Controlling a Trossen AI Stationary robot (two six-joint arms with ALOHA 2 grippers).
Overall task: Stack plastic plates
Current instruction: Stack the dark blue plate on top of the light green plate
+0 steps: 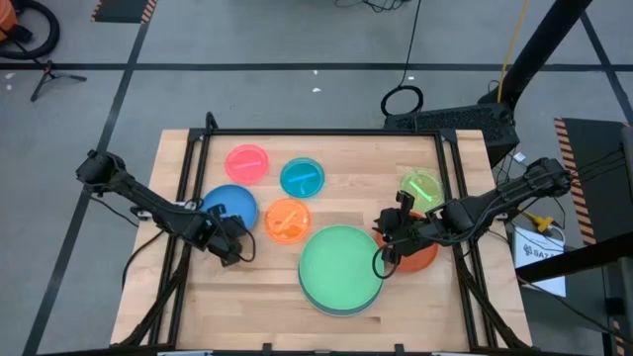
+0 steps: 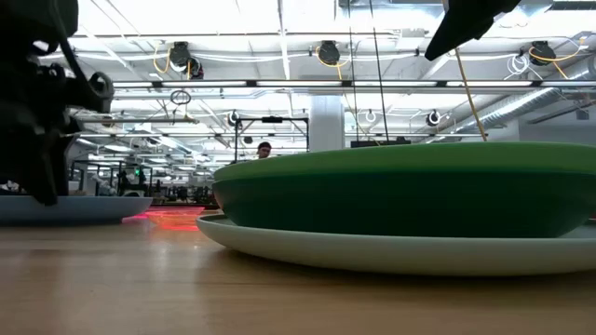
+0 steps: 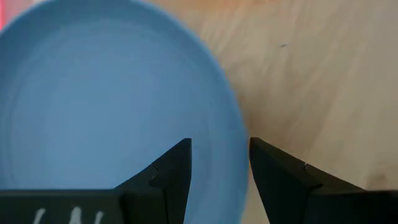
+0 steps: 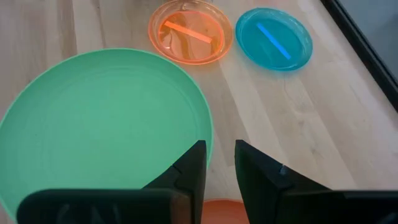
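Currently we had the left gripper (image 1: pixel 235 247) at centre-left, fingers spread astride the blue plate's (image 1: pixel 229 204) rim. Right gripper (image 1: pixel 384 259), at centre-right, hung high beside the light green plate's (image 1: pixel 340 265) edge, fingers parted, over the red-orange plate (image 1: pixel 420 256). Round plates lay flat, no long axis; the pink (image 1: pixel 246 162), cyan (image 1: pixel 302 177), orange (image 1: pixel 288 220) and lime (image 1: pixel 420 186) ones were translucent.
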